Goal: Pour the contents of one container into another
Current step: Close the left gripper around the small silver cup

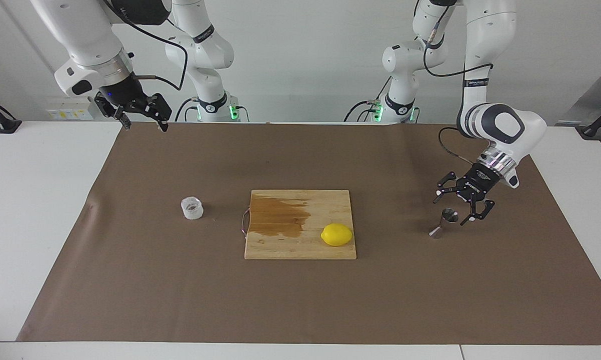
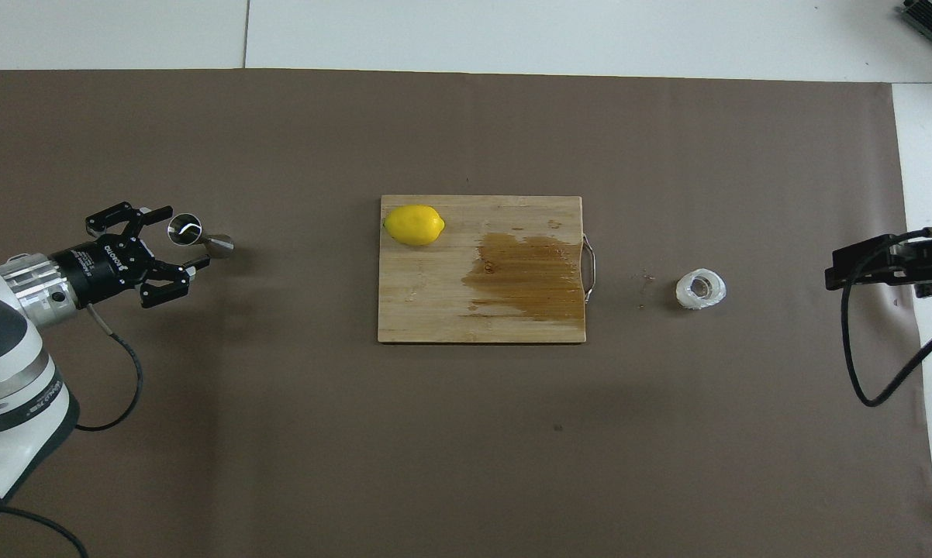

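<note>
Standing jigger between open left tool fingers.

We see a cutting board at the middle of the mat. On it a lemon lies at the corner farther from us, toward the left arm's end. The clear cup stands on the mat beside the board, toward the right arm's end. The jigger stands well apart from the board, toward the left arm's end, with the left gripper just beside it, spread at either side of its upper cone. The right gripper hangs over the mat's right edge.
</note>
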Available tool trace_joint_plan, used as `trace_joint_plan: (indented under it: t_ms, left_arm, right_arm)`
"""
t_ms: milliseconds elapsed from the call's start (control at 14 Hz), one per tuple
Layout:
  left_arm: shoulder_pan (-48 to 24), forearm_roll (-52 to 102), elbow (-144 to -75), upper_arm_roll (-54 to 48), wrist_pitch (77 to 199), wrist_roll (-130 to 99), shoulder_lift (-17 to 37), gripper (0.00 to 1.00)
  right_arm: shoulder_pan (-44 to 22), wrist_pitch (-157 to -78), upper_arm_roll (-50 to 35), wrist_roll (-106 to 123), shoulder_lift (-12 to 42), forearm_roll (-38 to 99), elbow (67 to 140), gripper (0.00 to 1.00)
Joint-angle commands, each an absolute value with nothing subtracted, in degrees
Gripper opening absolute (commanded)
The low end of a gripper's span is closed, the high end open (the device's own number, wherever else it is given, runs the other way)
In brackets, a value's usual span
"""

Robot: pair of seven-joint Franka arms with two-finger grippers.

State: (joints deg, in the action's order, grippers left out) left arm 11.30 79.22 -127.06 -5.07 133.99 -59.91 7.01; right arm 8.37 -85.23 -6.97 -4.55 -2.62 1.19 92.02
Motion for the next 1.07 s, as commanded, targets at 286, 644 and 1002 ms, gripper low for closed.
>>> trace_joint_plan:
  t_ms: [286,644,1002]
  left_arm:
    - [10.7,80.9,-124.7,-4.7,133.9,-58.4,9.8,1.0]
    - [10.7,81.0,-124.7,-4.7,134.0,-57.6,9.9,0.91]
    - [10.7,81.1,-124.7,-4.7,134.1,-57.4,9.9,0.79]
  right_arm:
    - [8.8,-84.8,-7.1,-4.5,-3.5,2.3,92.8,1.0]
    - [8.9,-84.8,-7.1,-4.5,-3.5,2.3,92.8,1.0]
    - [8.9,-84.8,-7.2,-4.5,-3.6,2.3,92.9,1.0]
